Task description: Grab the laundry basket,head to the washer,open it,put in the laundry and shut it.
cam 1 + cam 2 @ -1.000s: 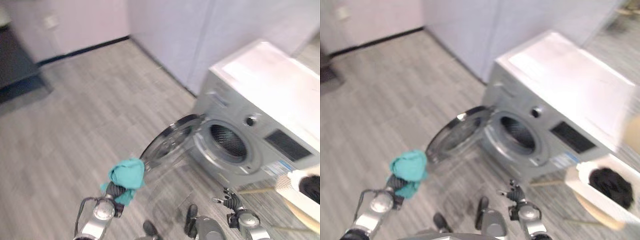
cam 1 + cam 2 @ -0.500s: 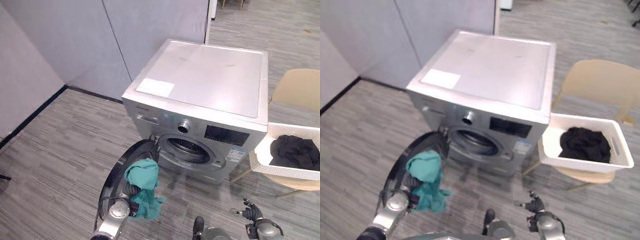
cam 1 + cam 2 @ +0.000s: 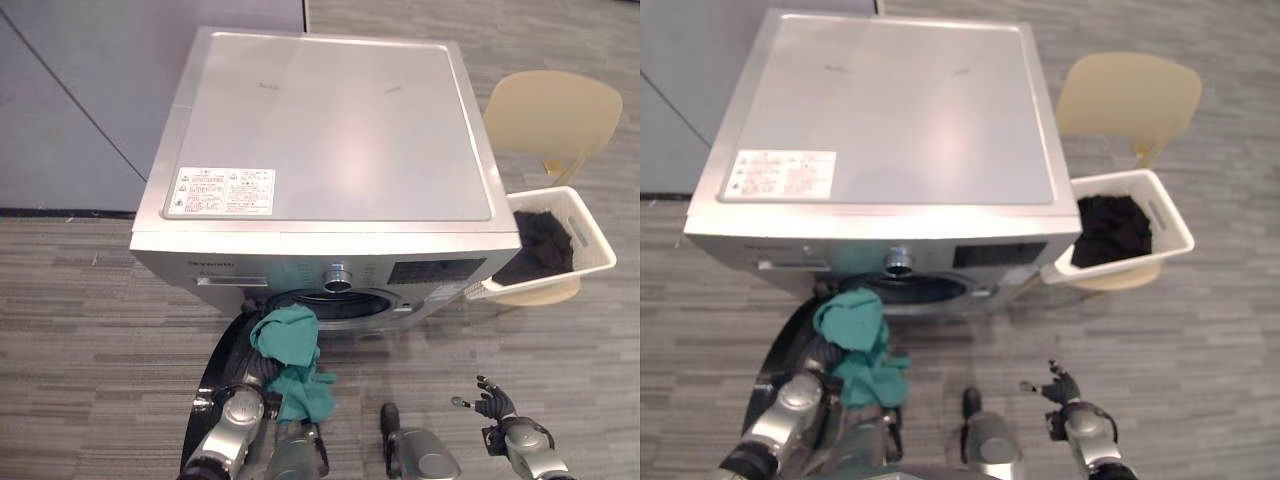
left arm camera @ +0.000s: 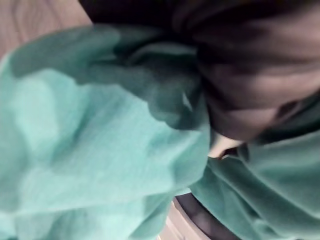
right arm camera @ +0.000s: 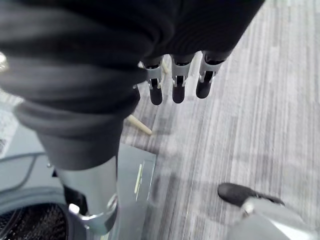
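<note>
In the left eye view, a silver washer (image 3: 330,150) fills the upper middle of the frame, its drum opening (image 3: 335,300) just under the control knob at the centre. Its dark door (image 3: 215,375) hangs open at the lower left. The left hand (image 3: 262,368) sits at the lower left, just in front of the opening, with a teal cloth (image 3: 290,350) bunched over it so that its fingers are hidden; they are closed on the cloth and hold it. At the right edge a white laundry basket (image 3: 590,235) with dark clothes (image 3: 535,245) in it rests on a beige chair (image 3: 550,110) beside the washer. The right hand (image 3: 492,402) is at the lower right over the grey floor (image 3: 80,320), its fingers spread and holding nothing. The right eye view shows the same layout: cloth at the lower left below the opening, basket at the middle right, right hand low and right of centre. In the left wrist view, teal cloth covers most of the frame, pressed against the dark ribbed cover at the upper right; the fingers are buried. In the right wrist view, the fingers (image 5: 175,82) at the upper centre hang relaxed and empty over the floor, with the edge of the drum at the lower left corner.
</note>
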